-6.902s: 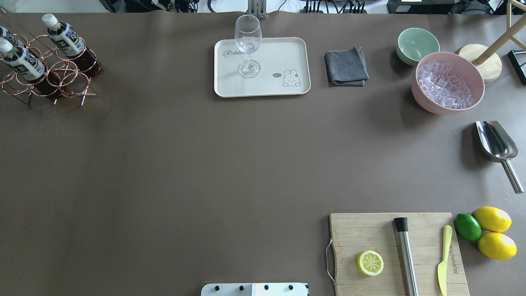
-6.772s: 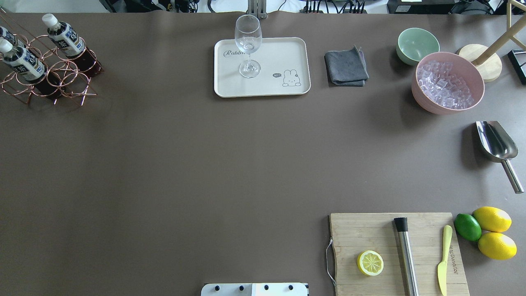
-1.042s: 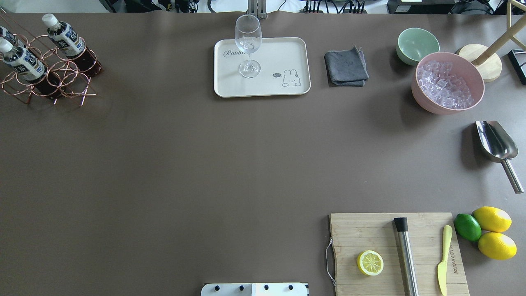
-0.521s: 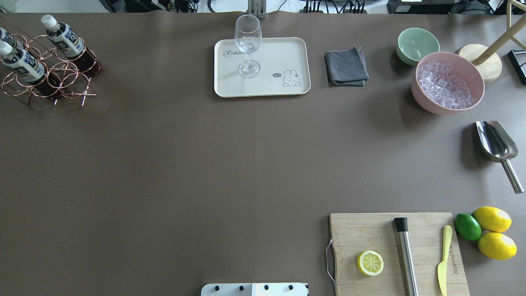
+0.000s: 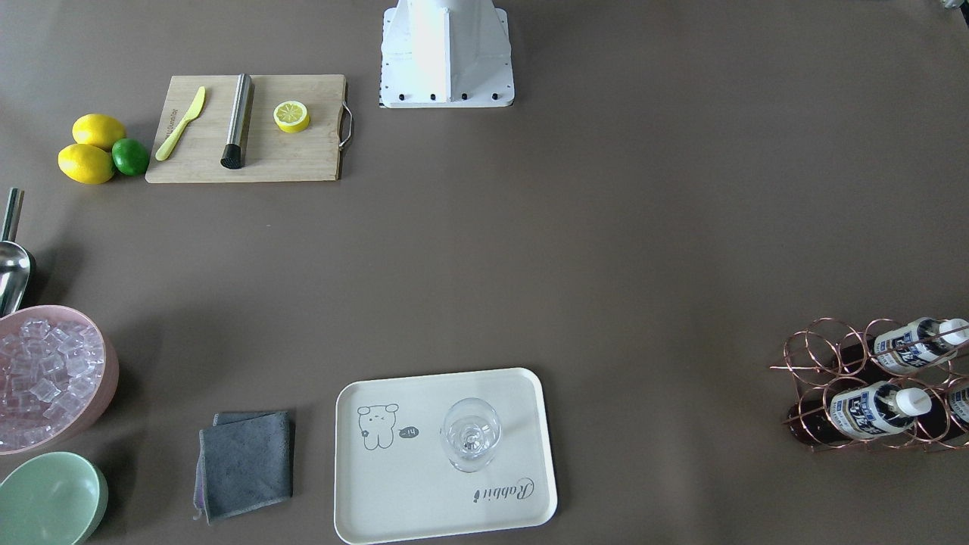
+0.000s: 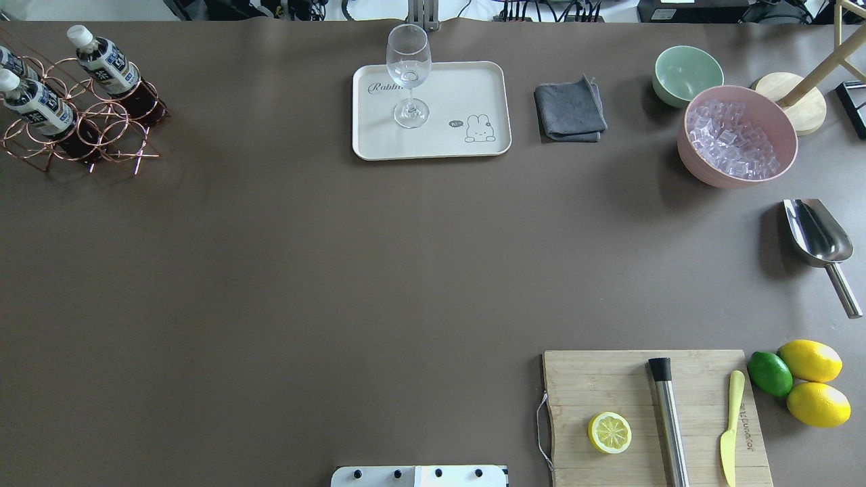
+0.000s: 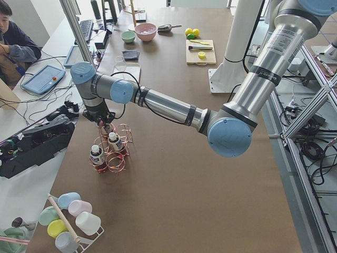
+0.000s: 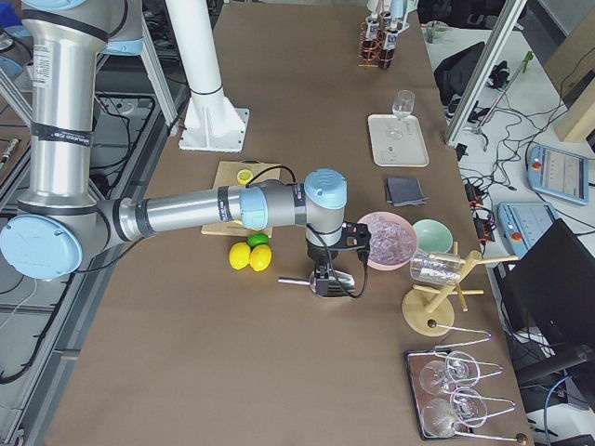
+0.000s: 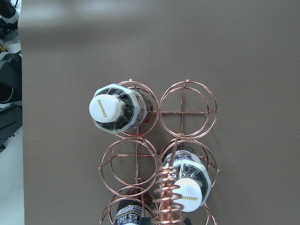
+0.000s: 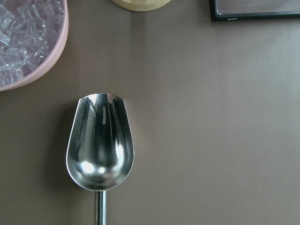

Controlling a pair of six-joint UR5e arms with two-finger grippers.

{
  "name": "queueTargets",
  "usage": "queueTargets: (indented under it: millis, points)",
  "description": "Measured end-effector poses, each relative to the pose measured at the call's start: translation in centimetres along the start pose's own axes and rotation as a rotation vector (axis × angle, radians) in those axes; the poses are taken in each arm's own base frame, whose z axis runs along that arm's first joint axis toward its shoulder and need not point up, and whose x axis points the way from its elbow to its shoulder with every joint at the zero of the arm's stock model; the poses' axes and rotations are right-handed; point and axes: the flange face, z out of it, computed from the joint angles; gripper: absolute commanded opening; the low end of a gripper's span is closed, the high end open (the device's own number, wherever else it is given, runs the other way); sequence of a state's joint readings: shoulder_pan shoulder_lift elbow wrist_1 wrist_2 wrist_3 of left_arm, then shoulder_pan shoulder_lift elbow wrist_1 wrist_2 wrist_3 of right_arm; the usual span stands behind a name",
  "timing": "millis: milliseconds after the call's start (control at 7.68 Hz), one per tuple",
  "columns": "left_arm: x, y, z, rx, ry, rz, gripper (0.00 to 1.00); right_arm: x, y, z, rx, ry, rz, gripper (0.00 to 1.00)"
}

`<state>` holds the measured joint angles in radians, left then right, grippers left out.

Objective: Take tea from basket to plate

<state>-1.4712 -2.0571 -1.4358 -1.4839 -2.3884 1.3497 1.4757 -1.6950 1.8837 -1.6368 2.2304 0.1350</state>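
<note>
Three tea bottles (image 6: pixel 101 61) with white caps stand upright in the copper wire basket (image 6: pixel 115 132) at the table's far left corner. The left wrist view looks straight down on the basket (image 9: pixel 187 111), on two bottles' caps (image 9: pixel 107 108) and on the coiled handle (image 9: pixel 168 197). My left gripper (image 7: pixel 104 125) hangs just above the basket; I cannot tell whether it is open. The cream plate (image 6: pixel 467 88) lies at the far middle with a stemmed glass (image 6: pixel 409 74) on it. My right gripper (image 8: pixel 323 286) hovers over a steel scoop (image 10: pixel 100 145); it is open.
A grey cloth (image 6: pixel 570 109), a green bowl (image 6: pixel 687 74) and a pink bowl of ice (image 6: pixel 737 135) lie right of the plate. A cutting board (image 6: pixel 588 379) with a lemon half, a muddler and a knife is near right, with lemons and a lime beside it.
The basket and its bottles have shifted very slightly in the overhead view. Nothing else has moved.
</note>
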Motion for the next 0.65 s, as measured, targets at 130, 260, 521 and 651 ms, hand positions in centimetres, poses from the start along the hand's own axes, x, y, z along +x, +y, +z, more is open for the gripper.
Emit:
queueTargets:
  millis: [130, 260, 521, 651]
  points:
    - [0.0, -0.1, -0.2, 0.0, -0.003, 0.0, 0.0, 0.0, 0.0, 0.0, 0.0, 0.0, 0.0, 1.0]
    - [0.0, -0.4, -0.6, 0.0, -0.006, 0.001, 0.0, 0.0, 0.0, 0.0, 0.0, 0.0, 0.0, 1.0]
    - [0.4, -2.0, -1.7, 0.011, 0.002, -0.003, 0.0, 0.0, 0.0, 0.0, 0.0, 0.0, 0.0, 1.0]
    - [0.6, -3.2, -2.3, 0.019, 0.007, -0.002, 0.0, 0.0, 0.0, 0.0, 0.0, 0.0, 0.0, 1.0]
